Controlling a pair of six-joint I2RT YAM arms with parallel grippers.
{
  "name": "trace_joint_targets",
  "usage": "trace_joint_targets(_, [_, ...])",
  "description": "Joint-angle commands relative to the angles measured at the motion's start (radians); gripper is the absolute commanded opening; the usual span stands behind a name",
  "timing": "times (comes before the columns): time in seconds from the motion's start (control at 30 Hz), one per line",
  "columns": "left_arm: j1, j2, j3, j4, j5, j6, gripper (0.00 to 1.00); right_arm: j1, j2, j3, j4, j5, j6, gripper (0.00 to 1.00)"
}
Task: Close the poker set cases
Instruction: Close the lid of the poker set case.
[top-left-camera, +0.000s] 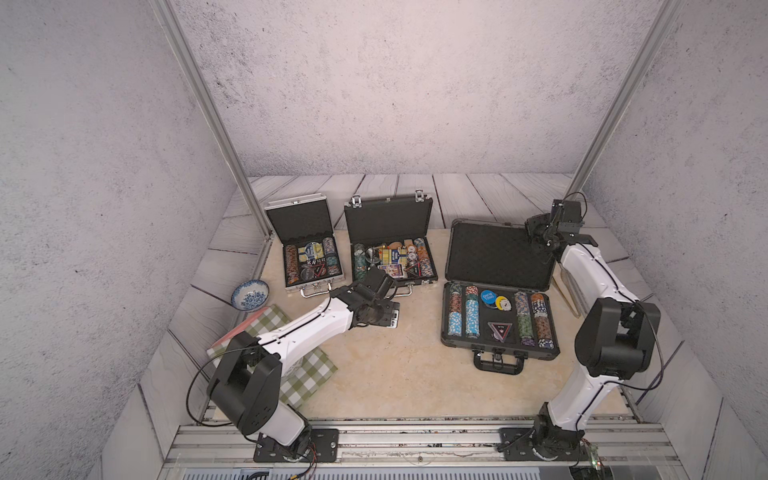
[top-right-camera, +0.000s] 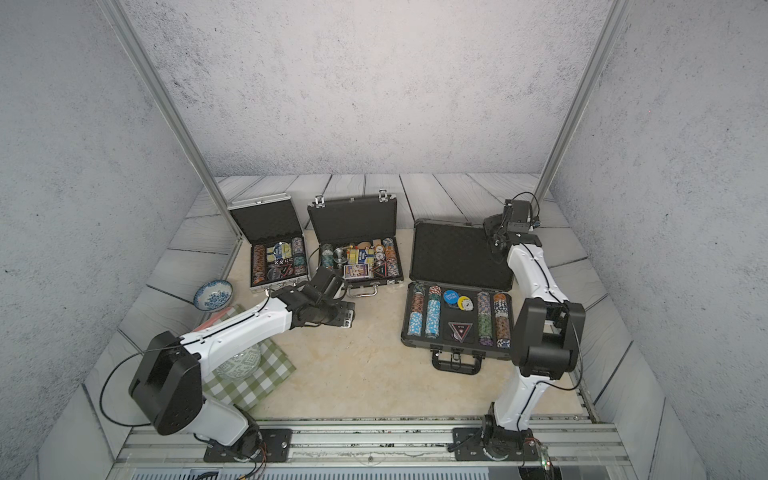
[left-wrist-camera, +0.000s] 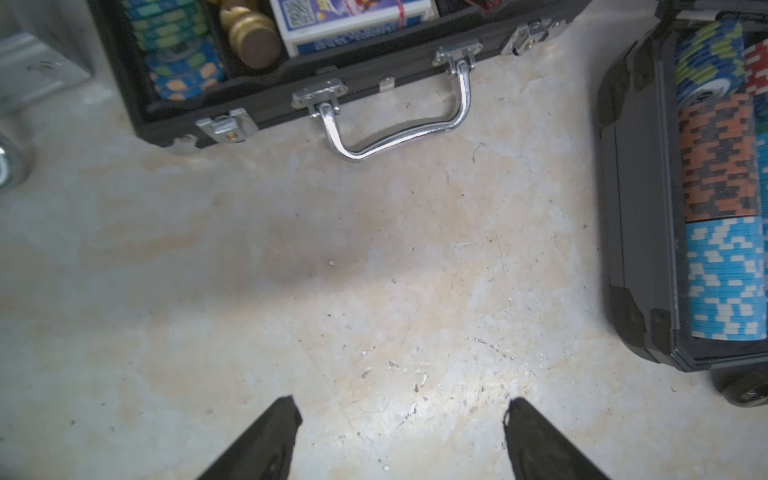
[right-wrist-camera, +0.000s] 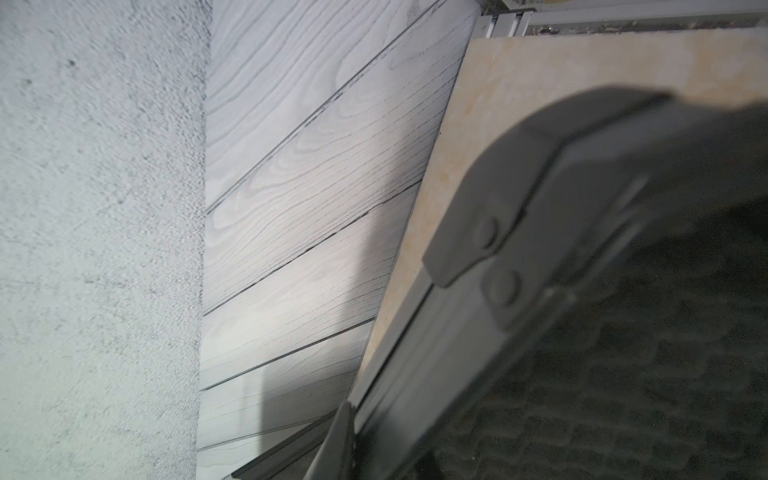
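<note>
Three poker set cases lie open on the beige table, lids up. They are a small silver case (top-left-camera: 309, 249) (top-right-camera: 276, 253), a middle black case (top-left-camera: 390, 245) (top-right-camera: 357, 245) (left-wrist-camera: 266, 95), and a large black case (top-left-camera: 498, 291) (top-right-camera: 457, 286) (left-wrist-camera: 640, 208). My left gripper (top-left-camera: 392, 316) (top-right-camera: 348, 316) (left-wrist-camera: 401, 405) hangs open over bare table, in front of the middle case's chrome handle (left-wrist-camera: 395, 133), with nothing between its fingers. My right gripper (top-left-camera: 540, 245) (top-right-camera: 496, 243) (right-wrist-camera: 347, 409) is closed on the outer rim of the large case's lid (right-wrist-camera: 623, 332) near its far right corner.
A blue-and-white bowl (top-left-camera: 250, 295) sits left of the silver case. A green checked cloth (top-left-camera: 309, 374) with a glass bowl (top-right-camera: 241, 361) lies under the left arm. A wooden board (top-left-camera: 567, 291) stands on edge right of the large case. Aluminium posts (top-left-camera: 232, 158) flank the table.
</note>
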Motion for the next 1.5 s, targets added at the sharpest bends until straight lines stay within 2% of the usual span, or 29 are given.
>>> trace_joint_targets(0.0, [-0.033, 0.046, 0.036, 0.030, 0.023, -0.013, 0.81, 0.005, -0.116, -0.070, -0.025, 0.019, -0.201, 0.02])
trace_joint_targets(0.17, [-0.074, 0.129, 0.101, 0.046, 0.048, -0.013, 0.80, 0.005, -0.215, -0.170, -0.024, 0.026, -0.217, 0.03])
trace_joint_targets(0.53, [-0.077, 0.277, 0.286, 0.053, 0.115, 0.003, 0.80, 0.006, -0.461, -0.416, -0.069, 0.063, -0.240, 0.08])
trace_joint_targets(0.8, [-0.077, 0.367, 0.379, 0.098, 0.281, -0.081, 0.64, 0.011, -0.637, -0.556, -0.145, 0.064, -0.234, 0.13])
trace_joint_targets(0.97, [-0.075, 0.400, 0.389, 0.182, 0.389, -0.144, 0.45, 0.012, -0.728, -0.599, -0.224, 0.065, -0.261, 0.16])
trace_joint_targets(1.1, [-0.075, 0.423, 0.385, 0.280, 0.479, -0.232, 0.36, 0.012, -0.784, -0.639, -0.271, 0.055, -0.275, 0.18])
trace_joint_targets(1.33, [-0.074, 0.430, 0.346, 0.398, 0.529, -0.339, 0.35, 0.012, -0.866, -0.686, -0.350, 0.037, -0.289, 0.24])
trace_joint_targets(1.47, [-0.074, 0.422, 0.326, 0.418, 0.519, -0.346, 0.36, 0.012, -0.905, -0.699, -0.404, 0.029, -0.302, 0.37])
